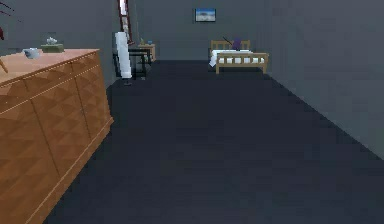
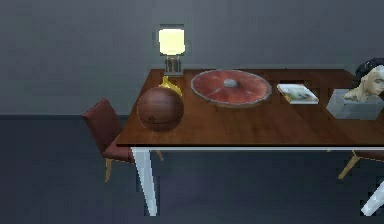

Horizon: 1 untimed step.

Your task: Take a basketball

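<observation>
A dark orange-brown basketball (image 2: pixel 160 109) rests on a brown wooden table (image 2: pixel 250 128) with white legs, near the table's left end in the arm side view. A small yellow object (image 2: pixel 172 86) sits just behind the ball, and a lit table lamp (image 2: pixel 172 47) stands farther back.
On the table lie a round reddish platter (image 2: pixel 231 87), a book (image 2: pixel 298 94) and a bust (image 2: pixel 366 84) on a grey base. A red chair (image 2: pixel 106 124) stands at the table's left end. The forward view has a wooden dresser (image 1: pixel 45 120) at left, a bed (image 1: pixel 240 59) far back, and dark open floor (image 1: pixel 200 150).
</observation>
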Available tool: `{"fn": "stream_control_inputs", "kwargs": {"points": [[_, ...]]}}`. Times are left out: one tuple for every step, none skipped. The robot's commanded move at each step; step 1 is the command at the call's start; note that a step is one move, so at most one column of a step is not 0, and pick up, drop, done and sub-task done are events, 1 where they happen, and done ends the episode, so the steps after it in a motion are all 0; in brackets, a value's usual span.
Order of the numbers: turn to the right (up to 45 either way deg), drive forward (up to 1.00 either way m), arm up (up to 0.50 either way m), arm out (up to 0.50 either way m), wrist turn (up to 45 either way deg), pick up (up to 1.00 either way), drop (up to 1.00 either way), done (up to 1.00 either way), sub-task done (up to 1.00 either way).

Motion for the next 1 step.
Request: {"fn": "stream_control_inputs", "kwargs": {"points": [[0.0,0.0,0.5,0.0,0.0,0.0,0.0,0.0,0.0]]}}
